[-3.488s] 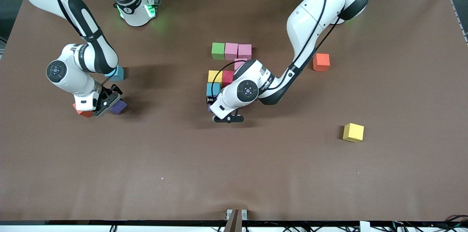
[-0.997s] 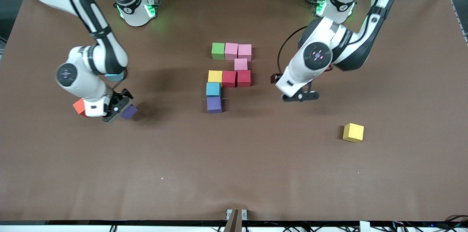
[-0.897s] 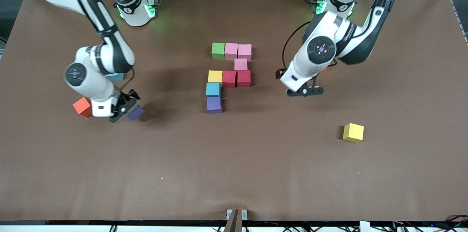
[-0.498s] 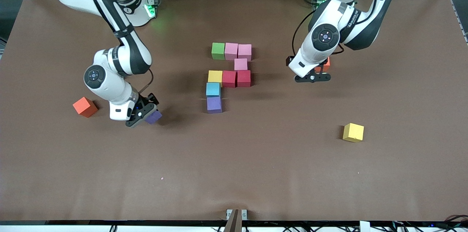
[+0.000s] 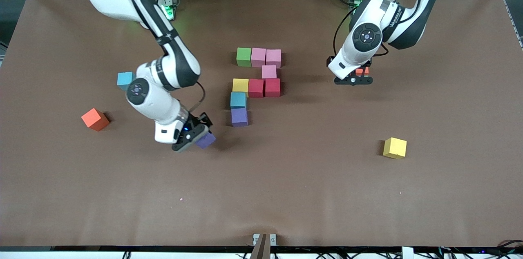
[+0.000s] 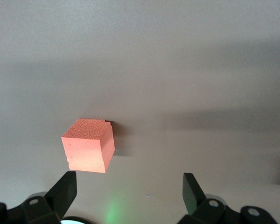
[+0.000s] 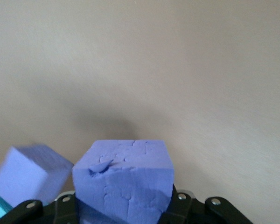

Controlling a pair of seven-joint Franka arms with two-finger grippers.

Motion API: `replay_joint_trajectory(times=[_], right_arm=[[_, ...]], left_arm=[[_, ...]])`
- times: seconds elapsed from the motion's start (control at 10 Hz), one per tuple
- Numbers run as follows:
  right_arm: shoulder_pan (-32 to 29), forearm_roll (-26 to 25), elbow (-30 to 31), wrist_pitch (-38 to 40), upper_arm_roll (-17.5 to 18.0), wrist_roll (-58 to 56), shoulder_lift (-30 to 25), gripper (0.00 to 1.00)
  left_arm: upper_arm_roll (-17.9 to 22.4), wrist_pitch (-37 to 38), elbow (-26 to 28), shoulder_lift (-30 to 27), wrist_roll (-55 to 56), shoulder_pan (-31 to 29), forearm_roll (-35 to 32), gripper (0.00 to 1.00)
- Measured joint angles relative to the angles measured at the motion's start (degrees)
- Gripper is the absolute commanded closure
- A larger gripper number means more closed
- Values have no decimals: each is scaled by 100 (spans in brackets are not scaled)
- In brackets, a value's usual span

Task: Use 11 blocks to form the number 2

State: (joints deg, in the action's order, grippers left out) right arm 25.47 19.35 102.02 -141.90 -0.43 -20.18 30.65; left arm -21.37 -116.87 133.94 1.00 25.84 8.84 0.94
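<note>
The partial number 2 [image 5: 256, 87] lies mid-table: a green block [image 5: 244, 56] and two pink ones in the top row, a pink one below, then yellow and two red, then light blue [image 5: 238, 99] and purple [image 5: 239, 117]. My right gripper [image 5: 196, 136] is shut on another purple block [image 5: 205, 140] [image 7: 123, 179], over the table beside the figure's purple block [image 7: 30, 172]. My left gripper [image 5: 354, 80] [image 6: 128, 193] hangs open above an orange block [image 5: 361, 72] [image 6: 87, 151] that sits just off its fingertips.
Loose blocks lie apart from the figure. A yellow one [image 5: 394, 147] sits toward the left arm's end. An orange one [image 5: 94, 119] and a light blue one [image 5: 125, 78] sit toward the right arm's end.
My right arm has carried the purple block from beside the loose orange block toward the figure. My left arm has drawn back from the figure to over the orange block near its base.
</note>
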Motion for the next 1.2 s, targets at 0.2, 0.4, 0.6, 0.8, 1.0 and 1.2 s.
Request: replay_joint_trajectory(times=[0.2, 0.4, 0.6, 0.8, 1.0, 1.2], right_arm=[[357, 0, -637, 476, -53, 983, 247, 65], [439, 0, -866, 552, -84, 1239, 390, 65], [594, 1, -1012, 561, -86, 1655, 492, 65], [1001, -23, -1168, 562, -97, 2138, 580, 65], [1252, -581, -1281, 562, -110, 1929, 617, 65], [1441, -935, -1378, 569, -108, 1129, 627, 66]], left_arm=[[9, -186, 225, -32, -105, -42, 0, 0], [27, -222, 261, -106, -639, -411, 0, 0], [59, -251, 252, -115, -1021, -697, 0, 0], [53, -250, 259, -111, -1041, -720, 0, 0], [53, -224, 369, -50, -1223, -860, 0, 0], [61, -217, 539, 80, -1491, -1296, 33, 0]])
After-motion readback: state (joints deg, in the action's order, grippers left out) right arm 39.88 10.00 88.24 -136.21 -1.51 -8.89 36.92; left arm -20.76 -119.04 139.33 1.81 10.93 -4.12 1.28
